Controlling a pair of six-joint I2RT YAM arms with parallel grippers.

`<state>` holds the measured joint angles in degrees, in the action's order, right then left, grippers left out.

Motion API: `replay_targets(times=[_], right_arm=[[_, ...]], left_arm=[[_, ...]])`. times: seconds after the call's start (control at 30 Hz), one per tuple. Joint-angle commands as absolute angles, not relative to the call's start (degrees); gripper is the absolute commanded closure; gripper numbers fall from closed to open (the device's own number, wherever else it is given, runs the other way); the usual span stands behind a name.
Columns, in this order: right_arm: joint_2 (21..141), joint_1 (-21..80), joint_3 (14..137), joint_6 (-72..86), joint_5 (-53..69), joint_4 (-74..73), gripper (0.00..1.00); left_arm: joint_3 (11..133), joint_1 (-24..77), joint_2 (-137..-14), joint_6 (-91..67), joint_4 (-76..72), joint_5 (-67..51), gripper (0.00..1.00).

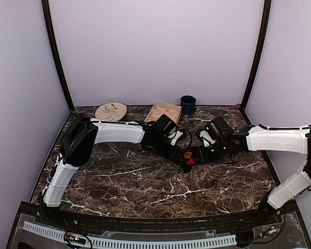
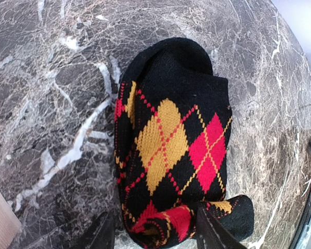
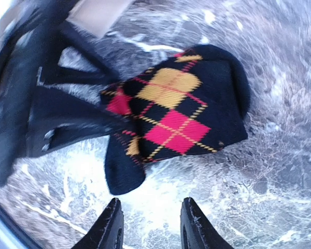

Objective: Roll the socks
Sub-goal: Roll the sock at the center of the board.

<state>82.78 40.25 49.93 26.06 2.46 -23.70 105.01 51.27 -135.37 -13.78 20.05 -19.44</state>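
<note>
One black sock (image 2: 171,140) with red and orange argyle diamonds lies flat on the dark marble table (image 1: 145,181). Its near end is rolled into a short roll (image 2: 166,223). My left gripper (image 2: 155,233) straddles that roll: the right finger (image 2: 212,233) lies against it, while the left finger (image 2: 101,233) stands a little clear. In the top view both grippers meet over the sock (image 1: 188,157) at mid-table. My right gripper (image 3: 150,225) is open over bare table, just short of a black end of the sock (image 3: 124,171). I can see no other sock.
Along the back wall stand a round patterned plate (image 1: 111,110), a wooden compartment tray (image 1: 164,111) and a dark blue cup (image 1: 187,104). The left arm's dark body (image 3: 36,119) crowds the left of the right wrist view.
</note>
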Motion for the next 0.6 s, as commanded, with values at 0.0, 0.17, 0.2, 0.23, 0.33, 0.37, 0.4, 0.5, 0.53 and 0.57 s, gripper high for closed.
replay_targets(times=[0.0,0.17,0.2,0.23,0.33,0.37,0.4,0.5,0.53,0.57], right_arm=[[82.08,47.32,50.99,19.91,-11.79,-24.53,0.63],[82.14,53.95,49.53,17.22,-19.56,-21.36,0.62],[82.13,54.69,49.20,16.62,-20.49,-20.51,0.61],[82.37,55.27,48.92,15.95,-21.20,-19.78,0.60],[83.80,56.63,47.98,13.48,-22.50,-17.64,0.59],[84.29,57.13,47.66,12.63,-22.88,-17.06,0.58],[84.73,57.66,47.39,11.84,-23.23,-16.40,0.57],[86.44,58.66,46.78,10.09,-23.62,-14.41,0.55],[87.08,58.78,46.68,9.61,-23.54,-13.97,0.55],[87.70,58.87,46.53,9.29,-23.54,-13.45,0.54]], left_arm=[[103.00,51.59,-141.33,-15.27,30.11,-20.31,0.44],[103.63,51.59,-141.78,-15.62,31.45,-21.02,0.45],[103.68,51.59,-141.81,-15.71,31.67,-21.27,0.45],[103.96,51.59,-141.94,-15.80,31.95,-21.58,0.45],[104.87,51.59,-142.44,-15.91,32.89,-22.18,0.45],[105.20,51.59,-142.65,-15.92,33.24,-22.37,0.45],[105.58,51.59,-142.77,-15.91,33.66,-22.55,0.45],[106.37,51.59,-143.17,-15.91,34.52,-23.00,0.45],[106.54,51.59,-143.32,-15.91,34.66,-23.17,0.45],[106.62,51.53,-143.40,-15.93,34.86,-23.40,0.45]])
